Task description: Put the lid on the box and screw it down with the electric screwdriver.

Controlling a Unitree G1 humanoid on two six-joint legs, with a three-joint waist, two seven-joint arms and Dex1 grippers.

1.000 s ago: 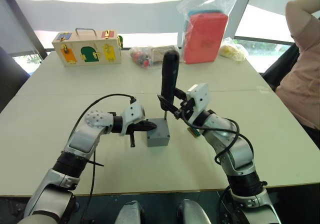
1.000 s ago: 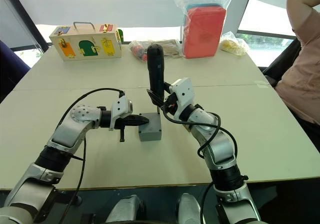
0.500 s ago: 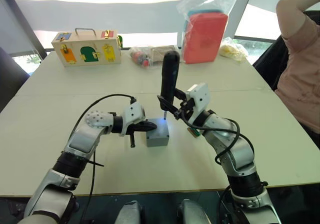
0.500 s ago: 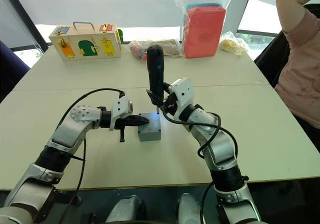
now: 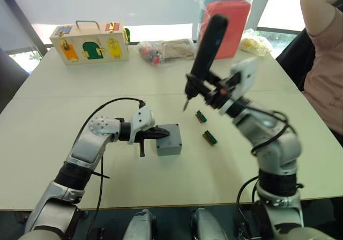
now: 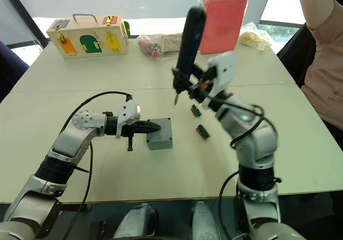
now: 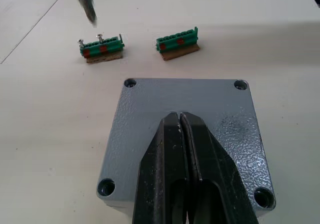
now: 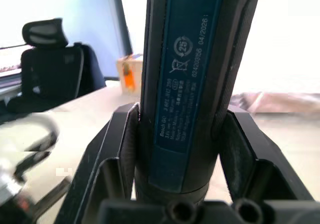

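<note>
So the grey box (image 5: 169,140) sits roughly mid-table with the lid (image 7: 187,114) already on top of it, edges lined up flush and all four corner screw holes showing in the left wrist view. Plenty of bare table (image 5: 64,122) around it, especially toward the near edge and off to the robot's left; the only clutter close by is two small green connector strips (image 5: 201,116) (image 5: 209,137) lying just beside the box on the robot's right, apart from it and from each other. The far edge is busier: a wooden box with coloured doors (image 5: 90,40), a couple of plastic bags (image 5: 166,50) and a red case (image 5: 225,23) in a clear bag, all well away from the work. A person (image 5: 326,52) sits past the table's right edge. The left gripper (image 5: 159,134) has its two black fingers (image 7: 170,154) pressed together with nothing between them, tips resting flat on the lid, reaching in from the box's left side to about the lid's middle. The right gripper (image 5: 211,87) is clamped around the lower body of the electric screwdriver (image 5: 205,47), holding it up in the air and tilted, bit pointing down and toward the box but well above the table, over the spot between the box and the farther green strip.
</note>
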